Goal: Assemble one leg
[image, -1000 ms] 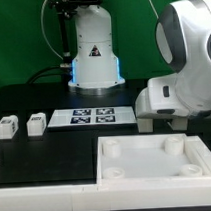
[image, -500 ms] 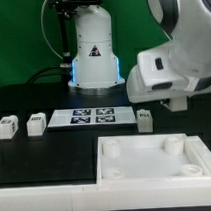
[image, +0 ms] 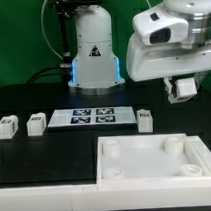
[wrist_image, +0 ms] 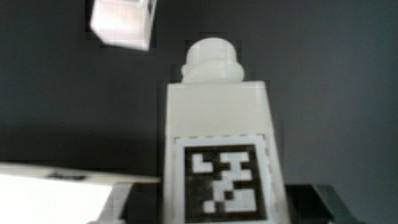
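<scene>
1. Wrist view shows you the leg [wrist_image: 217, 120] clenched in your gripper [image: 183, 88], its tag facing the camera.
2. Exterior view: it hangs above the table [image: 56, 146], on the exterior view's right, beyond the marker board [image: 92, 116].

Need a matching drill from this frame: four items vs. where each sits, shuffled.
1. marker board
2. white panel
3. the leg in the end effector
4. two legs standing together

a. held up in the air
b. far on the exterior view's left
c. foreground
d. just in front of the robot base

Pairs: 1-d, 2-c, 3-a, 4-b
</scene>
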### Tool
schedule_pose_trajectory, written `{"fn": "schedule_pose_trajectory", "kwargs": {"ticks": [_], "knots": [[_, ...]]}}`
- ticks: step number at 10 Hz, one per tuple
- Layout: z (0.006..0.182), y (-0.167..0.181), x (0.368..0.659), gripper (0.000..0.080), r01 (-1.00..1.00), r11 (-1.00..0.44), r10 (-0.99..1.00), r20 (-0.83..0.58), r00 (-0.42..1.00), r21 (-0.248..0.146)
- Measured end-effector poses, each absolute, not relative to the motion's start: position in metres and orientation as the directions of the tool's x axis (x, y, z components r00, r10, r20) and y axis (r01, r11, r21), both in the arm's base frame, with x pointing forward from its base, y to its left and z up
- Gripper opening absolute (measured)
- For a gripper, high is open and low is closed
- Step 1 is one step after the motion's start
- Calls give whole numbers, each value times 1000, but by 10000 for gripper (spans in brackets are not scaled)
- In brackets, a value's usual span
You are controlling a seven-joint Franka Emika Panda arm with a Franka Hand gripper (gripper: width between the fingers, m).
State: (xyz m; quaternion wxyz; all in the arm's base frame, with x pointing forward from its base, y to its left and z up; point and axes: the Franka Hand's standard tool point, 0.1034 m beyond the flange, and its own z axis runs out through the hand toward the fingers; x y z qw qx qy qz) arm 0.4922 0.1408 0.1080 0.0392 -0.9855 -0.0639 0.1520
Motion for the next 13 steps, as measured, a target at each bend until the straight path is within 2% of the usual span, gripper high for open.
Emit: {"fn": "schedule_pose_trajectory", "kwargs": {"ticks": [2,3,5,7,8,9,10,11,13], "knots": [[132,125,543,291,154,-982,167,-124,978,-111],[147,123,574,291,176,-978,177,-2,984,-109],[161,119,611,291,204,-975,181,223,958,-85],[156,115,610,291,199,-978,157,422,893,-57],[155,113,610,291,195,-979,150,470,870,-50],[160,111,614,291,193,-981,140,568,811,-34],[150,110,609,291,195,-980,145,548,824,-35],[151,97,619,291,226,-974,188,580,792,7],[136,97,634,291,214,-977,166,603,781,-7]]}}
